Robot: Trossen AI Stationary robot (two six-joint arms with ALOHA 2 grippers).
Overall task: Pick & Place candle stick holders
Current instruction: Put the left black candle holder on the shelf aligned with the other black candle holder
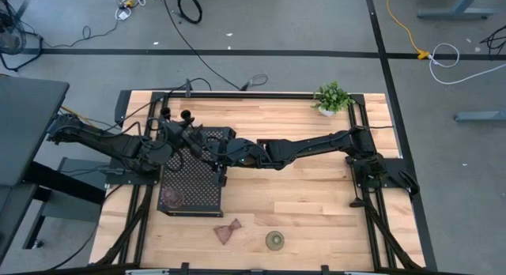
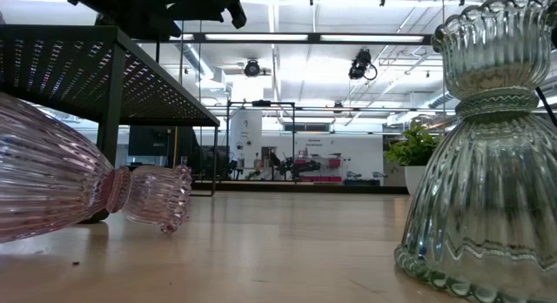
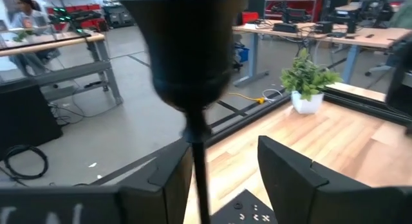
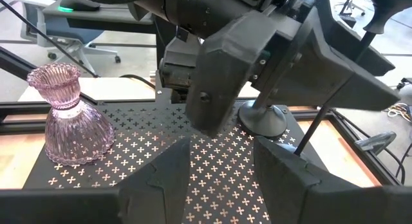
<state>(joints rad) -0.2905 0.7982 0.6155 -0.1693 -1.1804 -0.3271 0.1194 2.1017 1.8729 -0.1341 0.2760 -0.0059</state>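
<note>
Two grippers meet over the black tray (image 1: 190,184) left of centre in the high view. At its lower left corner the pink holder (image 1: 172,198) stands upright. Above that, the left gripper (image 1: 190,139) straddles the tall black holder (image 3: 193,50). Its fingers (image 3: 290,179) are apart, with the thin stem between them but not clamped. To release well, I judge it should open evenly and back straight away from the stem, without brushing the cup and tipping it. Just right of it, the right gripper (image 1: 224,154) hangs with fingers apart and nothing between them. Lower centre, a fallen holder (image 1: 228,231) and the olive-green holder (image 1: 274,241) sit on the table, waiting. The plant (image 1: 332,97) is at upper right. Only the right wrist view shows the tall holder's round base (image 4: 262,118) flat on the tray. Only the low view shows the tray raised on legs.
</note>
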